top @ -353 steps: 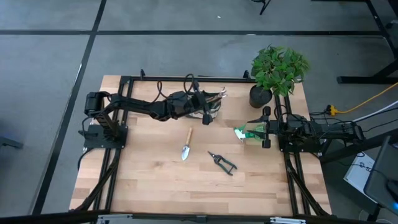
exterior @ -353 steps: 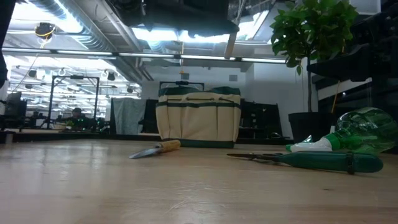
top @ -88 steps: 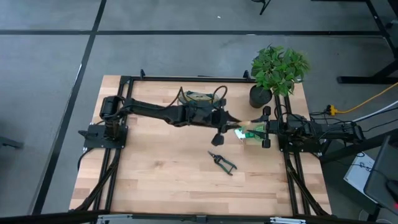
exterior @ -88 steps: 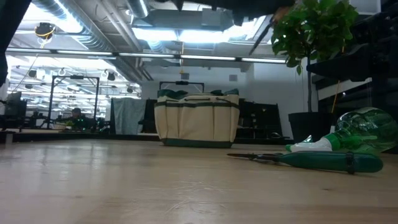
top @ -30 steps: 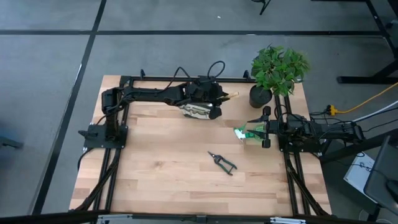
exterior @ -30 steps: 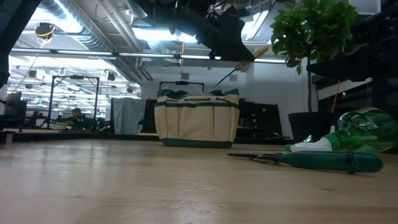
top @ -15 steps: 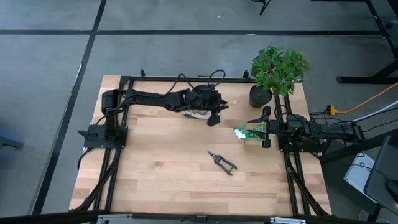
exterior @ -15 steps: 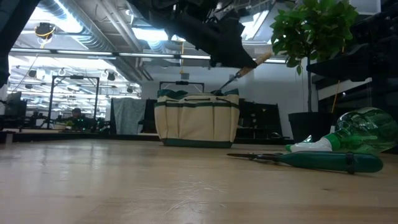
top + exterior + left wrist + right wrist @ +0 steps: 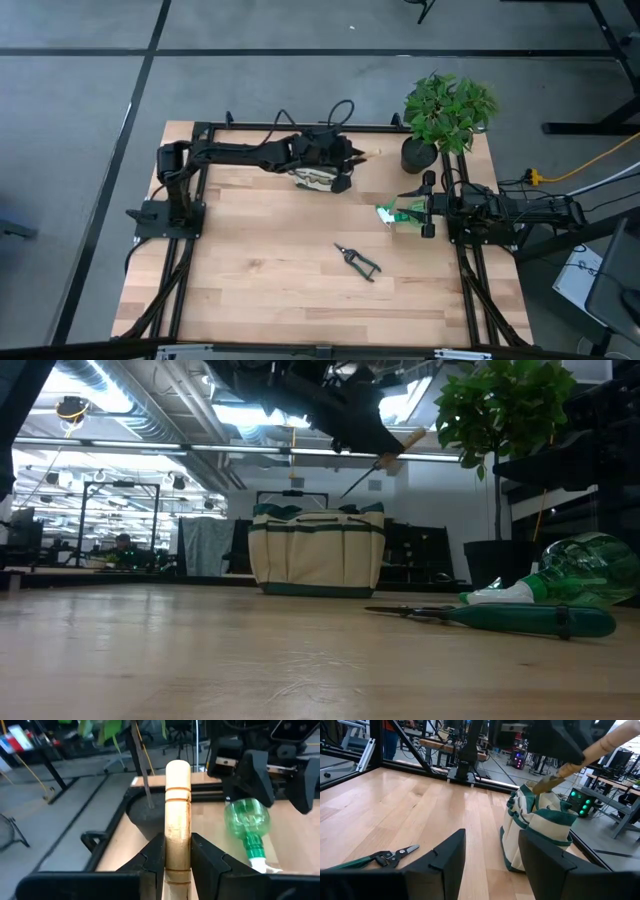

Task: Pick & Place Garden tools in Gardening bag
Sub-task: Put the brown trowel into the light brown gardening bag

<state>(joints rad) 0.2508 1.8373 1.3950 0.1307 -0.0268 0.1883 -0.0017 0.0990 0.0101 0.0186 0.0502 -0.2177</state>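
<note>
My left gripper (image 9: 346, 158) is above the cream-and-green gardening bag (image 9: 318, 178), at the bag's right end, and is shut on the wooden-handled trowel (image 9: 398, 446). The trowel's metal end (image 9: 352, 487) slants down toward the bag's open top (image 9: 318, 512). The bag stands on its base at the far middle of the table. The pruning shears (image 9: 358, 260) lie flat on the wood. The green-and-white item (image 9: 394, 213) lies just in front of my right gripper (image 9: 428, 205), which is open and empty. The rake does not show. My left gripper pinches the trowel's wooden handle (image 9: 177, 827) between its two fingers (image 9: 154, 854), which lie along the handle. The handle's free end (image 9: 178, 770) sticks out past the fingertips. The trowel is lifted clear and tilted, handle up toward the table's right, metal end down over the bag.
A potted green plant (image 9: 447, 108) in a black pot (image 9: 418, 155) stands at the far right corner, close to the bag. The black frame rail (image 9: 300, 126) runs along the far edge. Bare wood (image 9: 250, 270) lies at the near left.
My left gripper, still shut on the trowel, has dipped so the metal end reached the bag's top rim, then has risen again a little, staying lower than before. The trowel has changed its tilt. The bag and the right arm have stayed still.
</note>
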